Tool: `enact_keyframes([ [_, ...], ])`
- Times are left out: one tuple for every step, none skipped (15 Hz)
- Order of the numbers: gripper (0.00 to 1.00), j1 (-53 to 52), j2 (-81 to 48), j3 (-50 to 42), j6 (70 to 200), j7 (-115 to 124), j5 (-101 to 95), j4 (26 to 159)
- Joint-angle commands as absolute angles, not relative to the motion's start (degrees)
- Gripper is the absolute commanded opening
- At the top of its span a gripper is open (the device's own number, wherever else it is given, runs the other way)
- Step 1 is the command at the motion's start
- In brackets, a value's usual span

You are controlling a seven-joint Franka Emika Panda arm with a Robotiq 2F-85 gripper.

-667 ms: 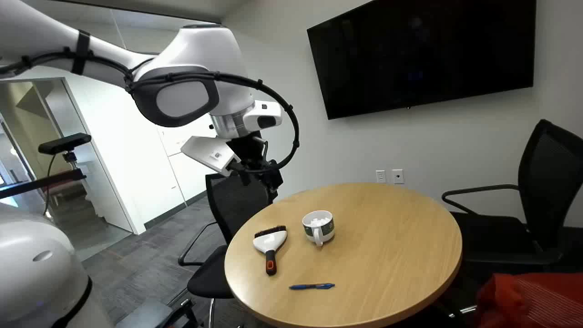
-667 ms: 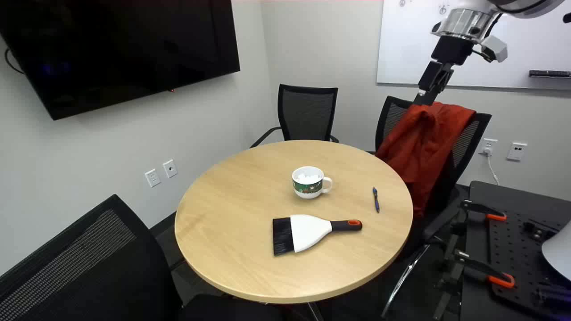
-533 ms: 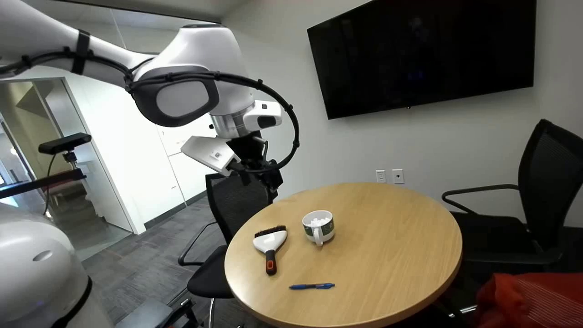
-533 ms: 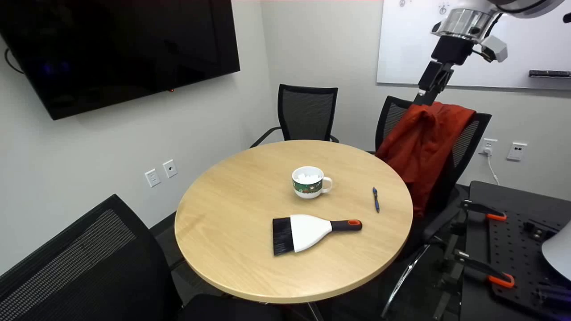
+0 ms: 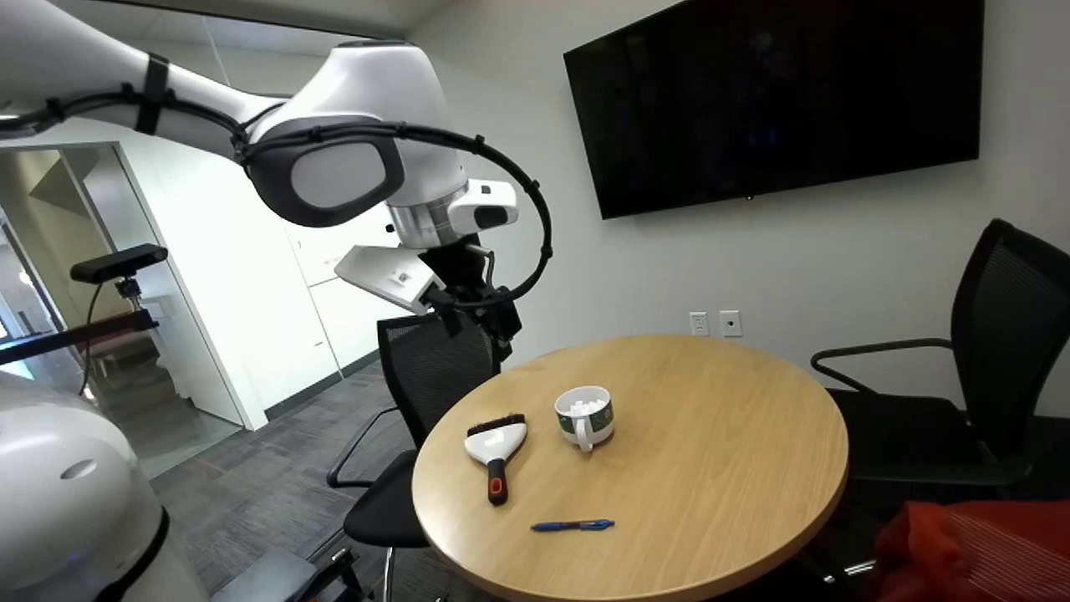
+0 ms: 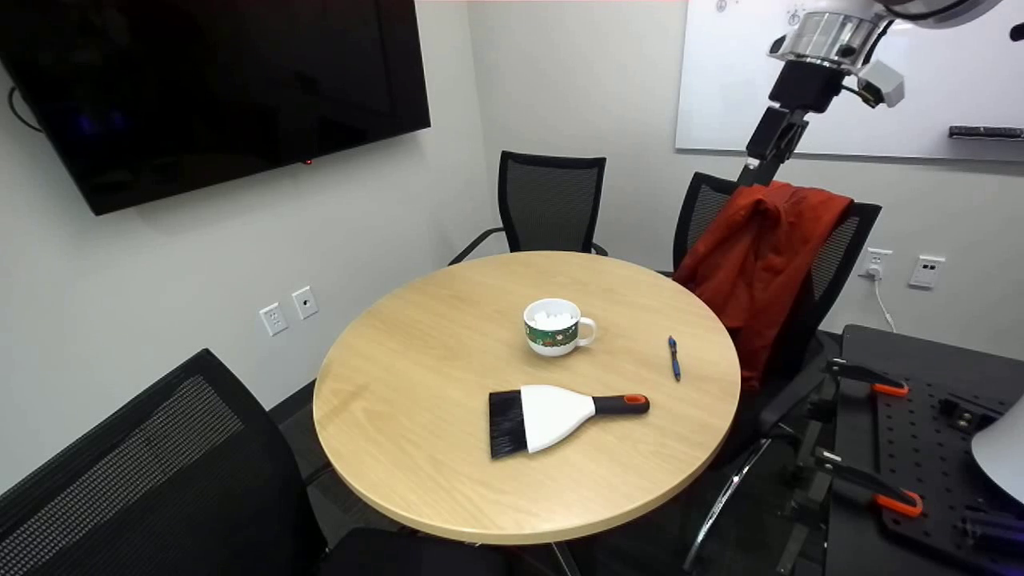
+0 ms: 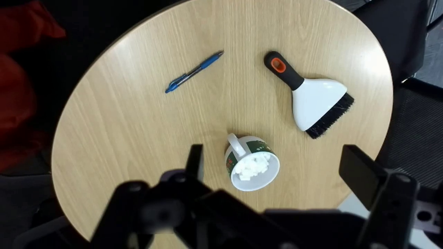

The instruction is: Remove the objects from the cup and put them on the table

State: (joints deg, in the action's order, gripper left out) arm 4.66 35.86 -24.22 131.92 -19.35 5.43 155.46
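In the wrist view the cup (image 7: 263, 180) stands upright on the round tabletop (image 7: 138, 128), a heap of white pieces (image 7: 252, 167) inside it and its handle (image 7: 236, 143) at 11 o'clock. From the cup, a brush (image 7: 313, 103) lies towards 1 o'clock and a blue pen (image 7: 194, 71) towards 11. This view alone shows the state of the gripper (image 7: 273, 162): its jaws are wide apart. In both exterior views they are too small and dark to judge.

Only in an exterior view do a whiteboard (image 6: 952, 88) at 2 o'clock and a white cord (image 6: 883, 306) at 3 appear; a black camera (image 5: 119, 262) at 9 o'clock likewise shows only in an exterior view.

Print on the cup's green band (image 6: 552, 338) is too small to read, as is a square mark (image 5: 403, 278) on the white panel (image 5: 383, 272) beside the gripper. Faint drawings (image 6: 794, 17) mark the whiteboard.

The arm (image 5: 397, 92) reaches in from 10 o'clock in an exterior view and bends down, its jaws aimed towards 5, well apart from the cup. In an exterior view it slants from 2 o'clock down towards 7, and the jaws overlap a red cloth (image 6: 768, 248); I cannot tell whether they touch it.
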Motion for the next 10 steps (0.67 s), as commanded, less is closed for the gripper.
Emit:
enact_keyframes([
  [1.00, 2.8, 28.1, -22.7, 132.2, -23.7, 6.0, 147.8],
  [1.00, 2.2, 25.6, -22.6, 133.3, -24.8, 6.1, 145.6],
  [1.00, 1.2, 23.6, -23.0, 133.4, -26.9, 6.8, 143.6],
  [1.00, 0.8, 21.1, -22.8, 134.7, -28.0, 6.7, 141.7],
  [1.00, -0.1, 18.1, -23.2, 135.9, -30.3, 7.4, 139.5],
  [1.00, -0.7, 15.7, -23.4, 136.9, -32.4, 7.9, 137.8],
  [1.00, -1.3, 12.6, -23.8, 137.7, -35.3, 9.2, 135.7],
  [1.00, -1.6, 9.6, -23.9, 138.5, -38.0, 10.7, 133.8],
  [1.00, -1.5, 7.0, -23.6, 138.7, -40.7, 12.8, 132.2],
  [1.00, -1.0, 4.1, -23.2, 138.8, -43.3, 15.5, 130.4],
])
